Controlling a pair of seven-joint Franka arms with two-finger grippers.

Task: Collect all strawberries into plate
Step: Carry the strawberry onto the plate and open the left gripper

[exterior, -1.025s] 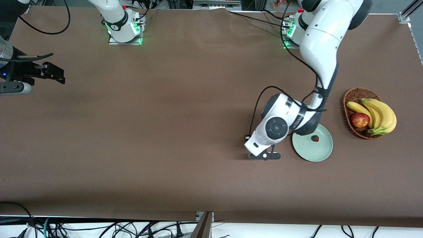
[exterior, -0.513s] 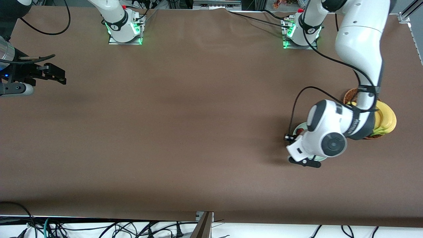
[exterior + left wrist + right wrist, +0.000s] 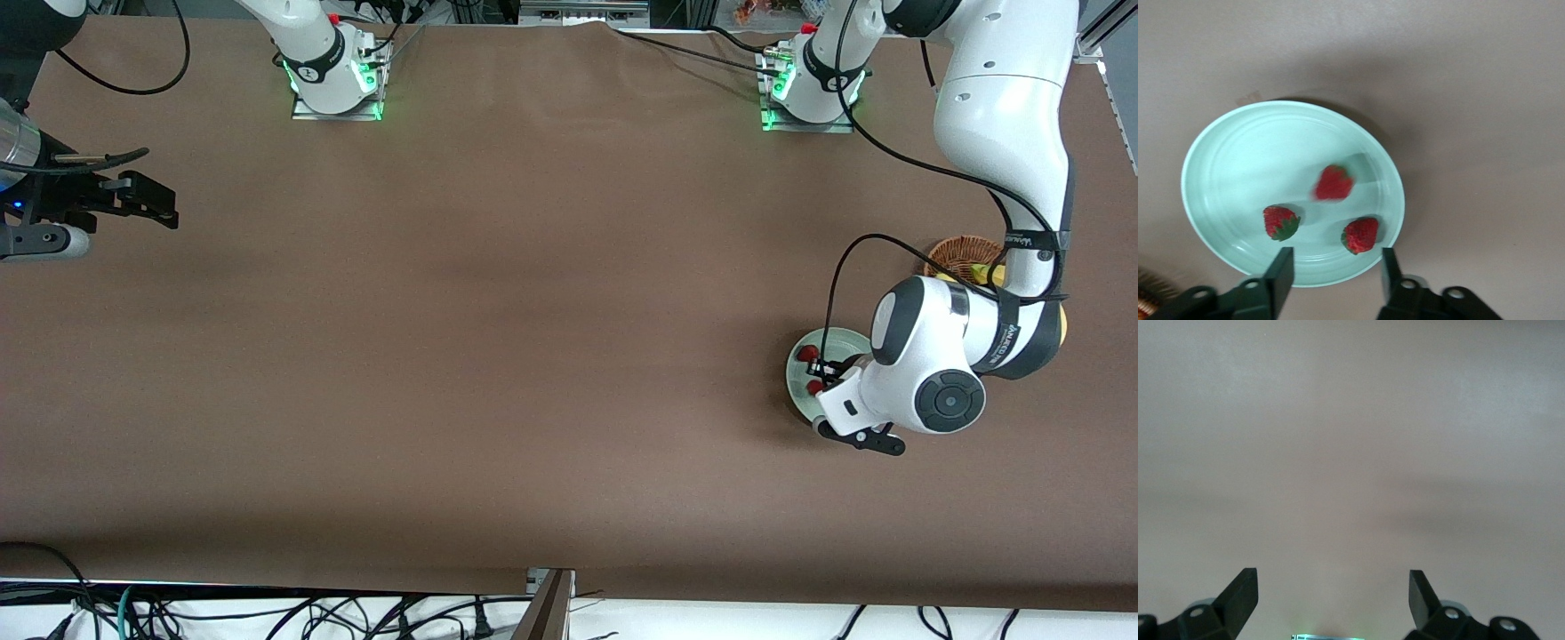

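Three strawberries on plate, lower right of front frame. Left gripper above, fingers apart, empty: lift straight, avoid rim. Right gripper spread wide, waiting.

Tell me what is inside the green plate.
The left wrist view shows three strawberries in the plate, nothing else. In the front view the left arm covers part of the plate, hiding one berry.

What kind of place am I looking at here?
Probably a robotics lab: two arms bolted to a brown-covered table, loose cables along its edge, and test props, strawberries on a plate beside a fruit basket.
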